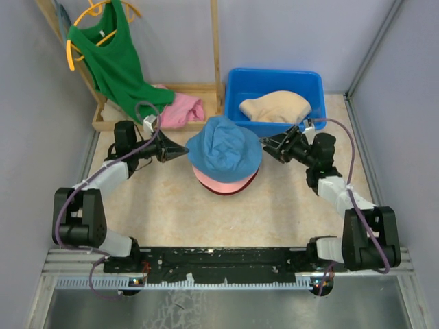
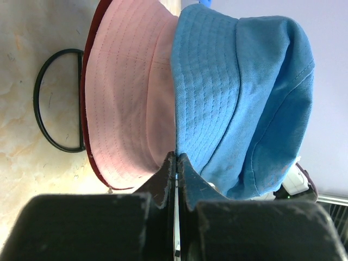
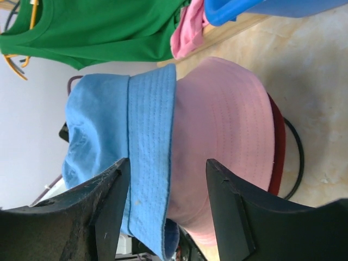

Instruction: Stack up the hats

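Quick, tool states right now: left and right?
Left tool: closed at the brim of the blue hat; whether it pinches fabric cannot be told.
Right tool: open by the blue hat's brim, holding nothing.

left arm (image 1: 79, 219) at 8 o'clock, right arm (image 1: 370, 240) at 4, black joints, white link shells, purple-grey cables (image 1: 352, 161), black wedge-fingered left gripper (image 1: 185, 152), right gripper (image 1: 266, 146)
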Available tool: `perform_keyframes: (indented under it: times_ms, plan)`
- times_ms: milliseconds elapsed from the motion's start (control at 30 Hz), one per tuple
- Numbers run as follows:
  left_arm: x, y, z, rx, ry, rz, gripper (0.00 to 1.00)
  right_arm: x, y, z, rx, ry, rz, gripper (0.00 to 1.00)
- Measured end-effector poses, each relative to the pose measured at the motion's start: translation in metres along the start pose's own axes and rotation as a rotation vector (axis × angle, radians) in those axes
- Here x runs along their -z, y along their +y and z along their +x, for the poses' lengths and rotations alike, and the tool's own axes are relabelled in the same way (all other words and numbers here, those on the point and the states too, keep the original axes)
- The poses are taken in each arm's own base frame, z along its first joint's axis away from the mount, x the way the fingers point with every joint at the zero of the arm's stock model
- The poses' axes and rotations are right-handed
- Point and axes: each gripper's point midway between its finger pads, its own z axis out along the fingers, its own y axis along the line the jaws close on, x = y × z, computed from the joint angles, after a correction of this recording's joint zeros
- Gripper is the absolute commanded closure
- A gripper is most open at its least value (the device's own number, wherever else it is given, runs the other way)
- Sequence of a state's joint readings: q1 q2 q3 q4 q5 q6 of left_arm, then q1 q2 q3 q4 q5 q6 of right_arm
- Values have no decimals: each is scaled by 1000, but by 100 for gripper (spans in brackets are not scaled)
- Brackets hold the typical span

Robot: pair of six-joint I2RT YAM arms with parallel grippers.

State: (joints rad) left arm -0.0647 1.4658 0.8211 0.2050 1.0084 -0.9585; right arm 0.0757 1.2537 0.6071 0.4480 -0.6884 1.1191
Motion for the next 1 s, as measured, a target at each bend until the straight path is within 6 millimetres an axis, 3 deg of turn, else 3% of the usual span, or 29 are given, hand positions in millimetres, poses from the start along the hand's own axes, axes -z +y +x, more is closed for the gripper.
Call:
perform_keyframes:
  times_ms: [333, 367, 467, 500, 733, 1000]
  plan:
    - [-3, 7, 0, 14, 12, -9, 100, -14, 19, 8, -50, 41, -120, 53]
    - [-3, 8, -1, 14, 13, -9, 100, -15, 19, 11, -52, 51, -123, 58]
    - [-4, 7, -3, 12, 13, -8, 100, -22, 17, 19, -74, 80, -127, 98]
    - [-5, 7, -4, 11, 13, -7, 100, -24, 15, 21, -94, 90, -123, 100]
    - [-8, 13, -6, 20, 18, -8, 100, -24, 12, 21, -107, 86, -113, 100]
    - [-14, 35, -1, 59, 31, -20, 100, -25, -14, 26, -101, 87, -62, 100]
